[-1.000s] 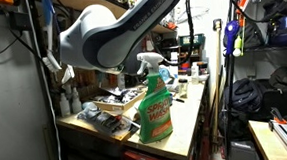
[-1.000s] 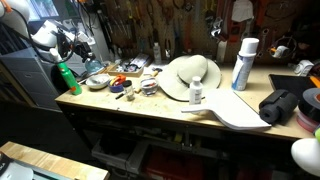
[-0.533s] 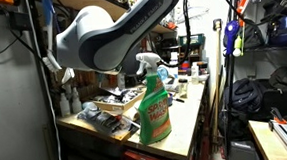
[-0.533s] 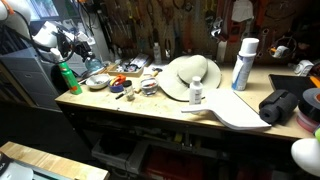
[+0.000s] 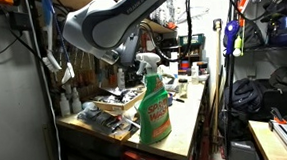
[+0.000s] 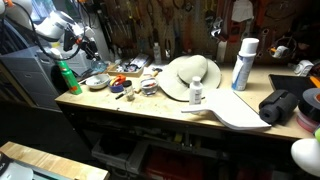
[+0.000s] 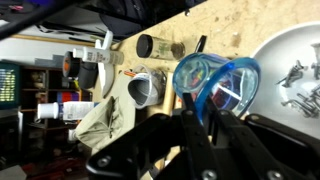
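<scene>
In the wrist view my gripper (image 7: 205, 112) is shut on the rim of a blue see-through cup (image 7: 220, 82) and holds it above the wooden workbench (image 7: 240, 25). Below it lie a small grey cup (image 7: 143, 88) and a white bowl (image 7: 292, 62) with small metal parts in it. In both exterior views the arm is raised at the end of the bench, with the gripper (image 6: 84, 43) near a green spray bottle (image 6: 66, 76), which also shows close to the camera (image 5: 155, 104). The cup itself can just be made out in the second exterior view.
On the bench stand a straw hat (image 6: 190, 75), a tall white spray can (image 6: 243, 63), a small white bottle (image 6: 196, 93), a white bowl (image 6: 98, 82) and a pale cutting board (image 6: 238, 112). Tools hang on the back wall. A black roll (image 6: 280, 105) lies at the far end.
The arm has shifted, turning the gripper above the bench near the green spray bottle. Nothing on the bench has moved.
</scene>
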Robot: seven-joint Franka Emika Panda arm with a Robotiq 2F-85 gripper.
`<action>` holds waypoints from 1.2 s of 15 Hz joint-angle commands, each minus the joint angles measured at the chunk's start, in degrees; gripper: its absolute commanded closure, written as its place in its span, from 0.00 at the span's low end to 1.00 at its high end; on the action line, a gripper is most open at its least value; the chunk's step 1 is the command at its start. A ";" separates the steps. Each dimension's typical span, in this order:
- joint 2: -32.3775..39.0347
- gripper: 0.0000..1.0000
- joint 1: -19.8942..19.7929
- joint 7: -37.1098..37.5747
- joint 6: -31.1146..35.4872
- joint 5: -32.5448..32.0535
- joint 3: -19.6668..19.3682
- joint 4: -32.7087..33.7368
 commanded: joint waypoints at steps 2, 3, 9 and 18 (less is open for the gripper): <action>-6.52 0.92 -2.57 -2.83 11.56 5.59 -0.09 -5.98; -8.21 0.92 -2.82 -3.81 14.94 5.43 -0.21 -8.15; -20.00 0.92 -4.77 -5.79 37.87 0.75 -1.63 -25.54; -26.35 0.92 -6.90 -0.79 43.60 -1.65 -3.29 -34.93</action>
